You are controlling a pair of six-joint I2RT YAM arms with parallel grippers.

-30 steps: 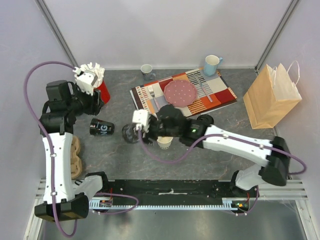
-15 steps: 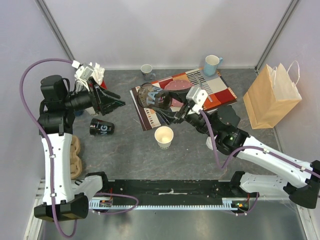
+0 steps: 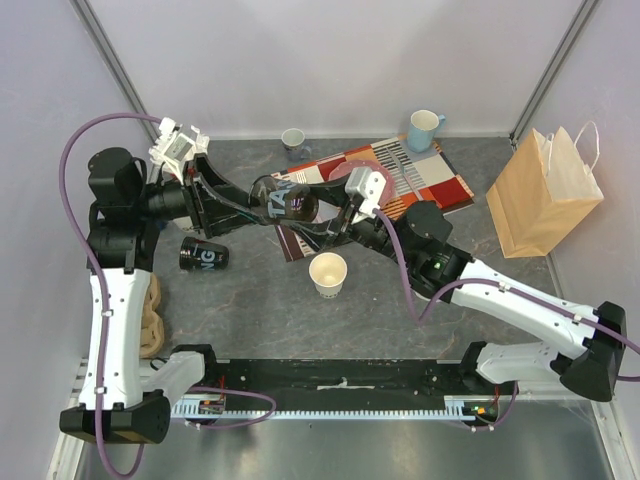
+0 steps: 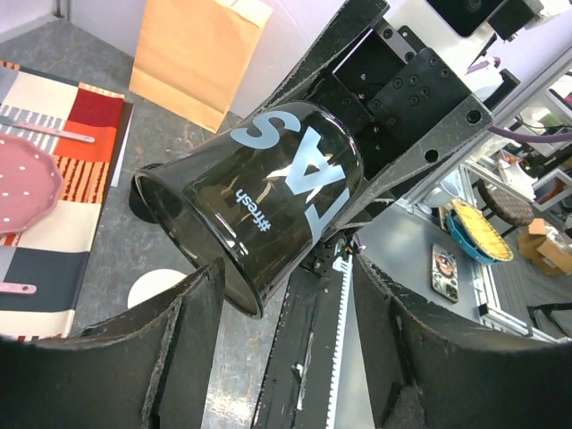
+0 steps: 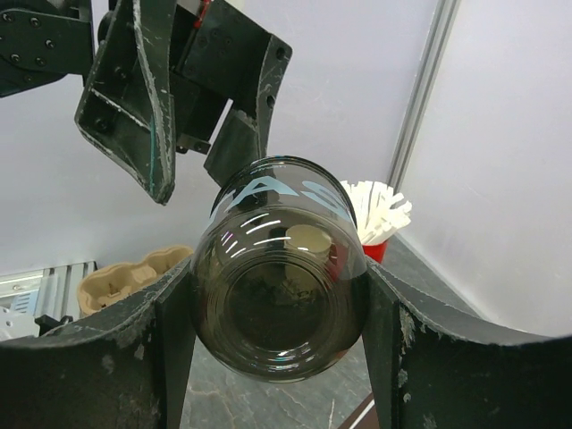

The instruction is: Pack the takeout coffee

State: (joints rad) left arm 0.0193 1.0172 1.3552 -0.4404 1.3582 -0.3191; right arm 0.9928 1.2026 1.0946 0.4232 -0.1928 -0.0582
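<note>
Black cup (image 3: 203,256) lying, grey table (image 3: 400,310), white walls (image 3: 330,60)

Pale lilac walls (image 3: 330,60), mottled grey table (image 3: 240,320)

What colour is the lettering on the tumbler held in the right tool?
Light blue, on a dark see-through tumbler; the left wrist view shows it best.
</note>
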